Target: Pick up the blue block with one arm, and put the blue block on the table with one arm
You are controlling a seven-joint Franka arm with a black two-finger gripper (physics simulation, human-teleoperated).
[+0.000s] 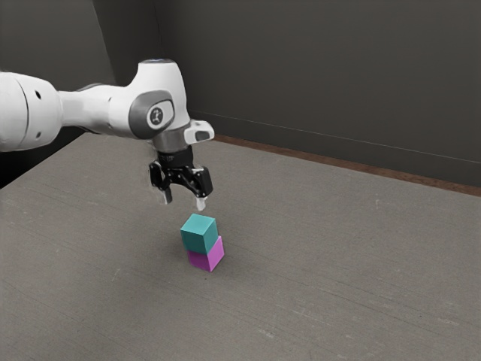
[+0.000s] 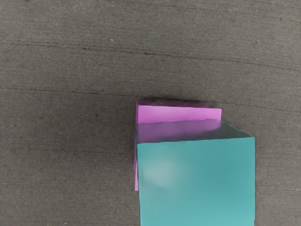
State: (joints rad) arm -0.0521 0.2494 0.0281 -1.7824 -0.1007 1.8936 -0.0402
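Spotter: Where is your gripper (image 1: 183, 200), and what are the fingers (image 1: 201, 203) doing?

Me: I have it hanging over the stack. The fingers are spread wide, with nothing between them, and their tips stand a little above the blue block (image 1: 199, 235), not touching it.

Spotter: So where exactly is the blue block?

Me: Below the fingertips, resting on the magenta block (image 1: 215, 256). It looks more teal than blue to me, but it must be the one. It sits slightly off square, so a strip of magenta shows past its edges.

Spotter: How do you expect it to handle?

Me: Stiff, I'd say, and probably light. The faces look flat and smooth, so it might slip or twist if I catch just a corner. I don't judge it fragile; a firm, even squeeze should do.

Spotter: Where do you take hold?

Me: Two opposite side faces, around mid-height. I'd centre the fingers over it first, then go straight down. Too deep and the tips could knock or grab the lower block.

Spotter: Give me the count.

Me: One blue block, one magenta block, two fingers, one table (image 1: 338, 263).

Spotter: And the job?

Me: Still to do: grip, lift clear, then set it beside the other one.
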